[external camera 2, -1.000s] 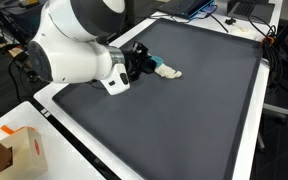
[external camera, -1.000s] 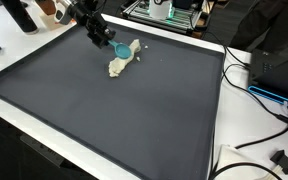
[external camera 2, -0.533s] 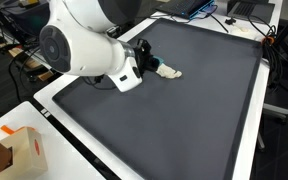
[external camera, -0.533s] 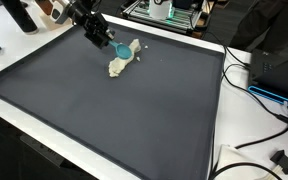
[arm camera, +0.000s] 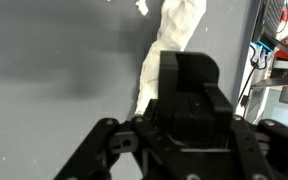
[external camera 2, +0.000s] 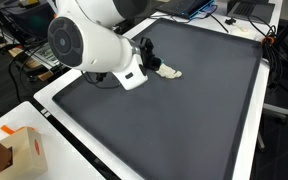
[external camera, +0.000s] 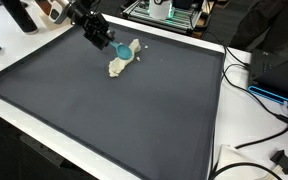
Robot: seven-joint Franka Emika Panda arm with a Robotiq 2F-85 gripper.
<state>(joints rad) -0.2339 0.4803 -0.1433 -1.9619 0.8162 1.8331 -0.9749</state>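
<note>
A small blue-green spoon is over the dark mat [external camera: 134, 110] near the far edge of the desk [external camera: 216, 125]. It looks empty. A white soft thing [external camera: 118, 64] lies right under the spoon and touches it. The claw [external camera: 102, 40] is low over the mat, right at the spoon. It holds the spoon, but I cannot tell how wide its fingers are.
</note>
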